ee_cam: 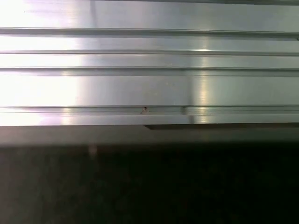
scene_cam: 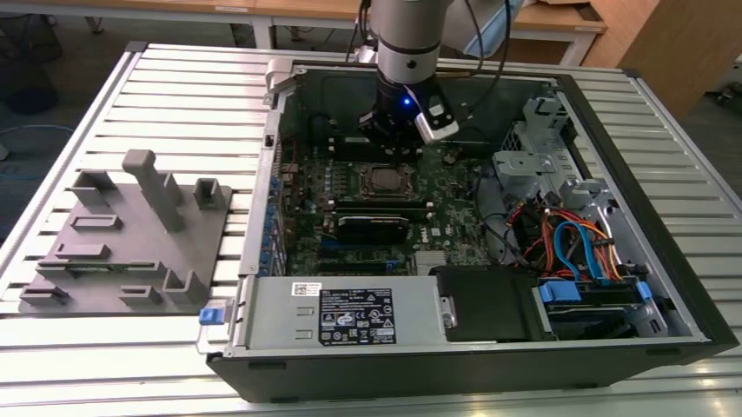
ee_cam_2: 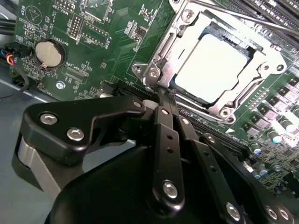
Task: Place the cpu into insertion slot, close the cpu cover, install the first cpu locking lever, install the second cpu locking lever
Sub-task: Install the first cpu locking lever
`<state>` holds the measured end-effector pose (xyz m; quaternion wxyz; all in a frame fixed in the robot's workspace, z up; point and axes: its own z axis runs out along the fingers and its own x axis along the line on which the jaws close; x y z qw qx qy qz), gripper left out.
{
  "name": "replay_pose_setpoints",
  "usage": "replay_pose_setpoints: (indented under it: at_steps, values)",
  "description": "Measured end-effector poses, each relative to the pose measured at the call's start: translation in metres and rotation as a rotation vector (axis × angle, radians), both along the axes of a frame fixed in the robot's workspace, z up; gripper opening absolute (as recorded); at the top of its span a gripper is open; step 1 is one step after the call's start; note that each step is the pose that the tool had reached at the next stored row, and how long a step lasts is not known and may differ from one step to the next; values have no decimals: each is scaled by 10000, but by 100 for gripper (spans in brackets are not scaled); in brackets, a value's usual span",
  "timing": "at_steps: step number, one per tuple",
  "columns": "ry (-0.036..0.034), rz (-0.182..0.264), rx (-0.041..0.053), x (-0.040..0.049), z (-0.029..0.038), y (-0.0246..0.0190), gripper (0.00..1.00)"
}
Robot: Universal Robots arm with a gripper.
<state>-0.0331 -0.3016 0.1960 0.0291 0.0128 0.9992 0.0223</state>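
Note:
The cpu (ee_cam_2: 212, 65), a flat square with a bright silvery top, lies in the insertion slot (scene_cam: 380, 178) on the green board. The cpu cover (ee_cam_2: 262, 60), a silver frame, lies flat around it. A thin metal lever rod (ee_cam_2: 243, 16) runs along the socket's far side. My gripper (ee_cam_2: 163, 95) hangs inside the open computer case (scene_cam: 290, 174), just behind the socket in the exterior view (scene_cam: 391, 139). Its black fingers (ee_cam_2: 164, 135) are pressed together, their tips at one corner of the socket by a screw (ee_cam_2: 152, 73). Nothing shows between them.
A grey power supply box (scene_cam: 347, 317) fills the case's near side, and a drive cage with blue and orange cables (scene_cam: 579, 252) sits on the exterior view's right. A grey fixture block (scene_cam: 128, 234) stands on the slatted aluminium table (ee_cam: 140, 84). A coin battery (ee_cam_2: 49, 53) sits on the board.

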Motion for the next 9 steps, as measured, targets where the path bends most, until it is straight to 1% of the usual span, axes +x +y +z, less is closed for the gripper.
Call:
replay_pose_setpoints:
  at_steps: [2, 3, 9]
  values:
    - [0, 1, 86, 0, 0, 1, 11]
    - [0, 0, 104, 0, 0, 1, 11]
    - [0, 1, 107, 0, 51, 1, 11]
